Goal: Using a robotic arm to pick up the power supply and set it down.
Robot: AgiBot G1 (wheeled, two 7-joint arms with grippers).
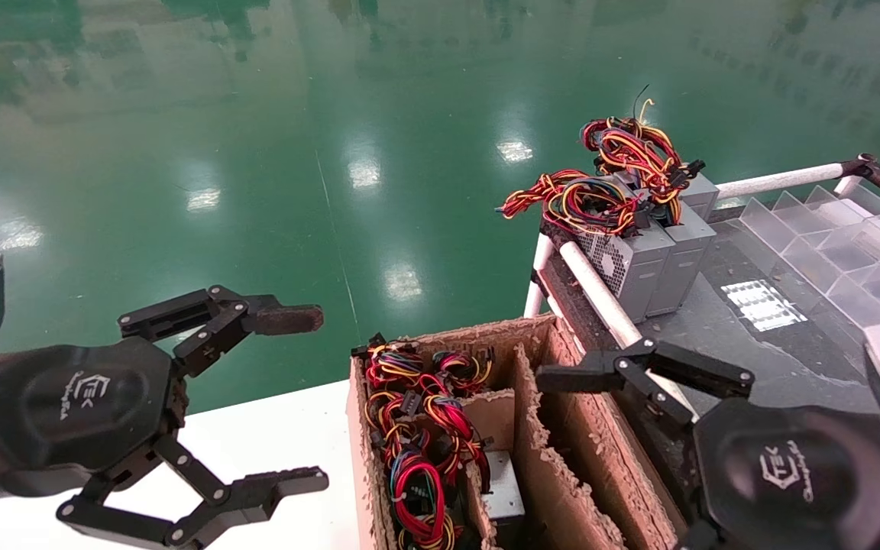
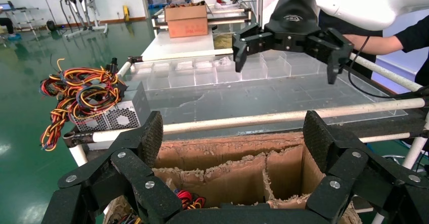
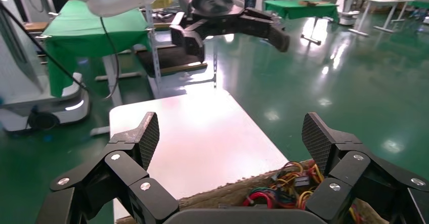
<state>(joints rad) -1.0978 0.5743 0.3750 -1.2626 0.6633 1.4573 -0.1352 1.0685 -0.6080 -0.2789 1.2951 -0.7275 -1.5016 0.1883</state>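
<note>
Right end effector (image 1: 562,466): black linkage type, all-black fingers, white logo on the housing. Jaws spread wide, nothing between them. It hangs over the right-hand compartment of the box (image 1: 600,458), beside the rail (image 1: 600,294) of the dark table (image 1: 776,359).

Left end effector (image 1: 310,397): same build, one brown-padded fingertip. Jaws likewise wide apart and empty. It hangs above the white table (image 1: 272,443), to the left of the box.

Box: brown corrugated cardboard with ragged dividers, standing between the two tables. The left compartment holds a tangle of red, yellow, black and blue wires (image 1: 417,435); a grey metal unit (image 1: 503,493) shows under them near the middle divider.

Power supplies (image 1: 650,260): grey sheet-metal boxes, standing side by side at the dark table's far left corner, against the rail. Their wire bundle (image 1: 608,179) lies on top and spills over the table's edge. Neither end effector touches them.

Clear dividers (image 1: 829,237): transparent compartments along the dark table's far right edge.

Floor (image 1: 257,153): glossy green.
</note>
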